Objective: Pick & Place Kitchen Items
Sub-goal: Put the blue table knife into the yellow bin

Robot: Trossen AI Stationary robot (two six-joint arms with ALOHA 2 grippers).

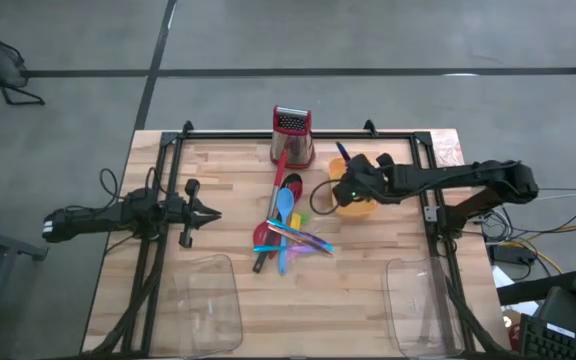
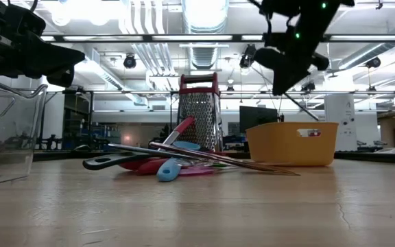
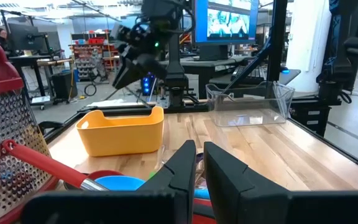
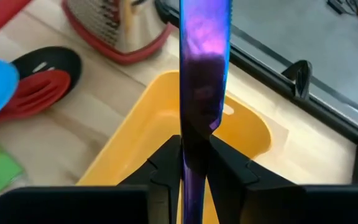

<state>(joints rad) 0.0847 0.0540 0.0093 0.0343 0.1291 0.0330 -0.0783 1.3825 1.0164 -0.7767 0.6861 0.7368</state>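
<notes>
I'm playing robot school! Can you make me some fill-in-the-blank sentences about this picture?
1. The right gripper pinches a shiny ____ utensil.
2. That utensil hangs over the ____ bin.
3. The metal grater has a ____ handle and base.
4. The left gripper holds ____.

Missing words: purple; yellow; red; nothing
</notes>
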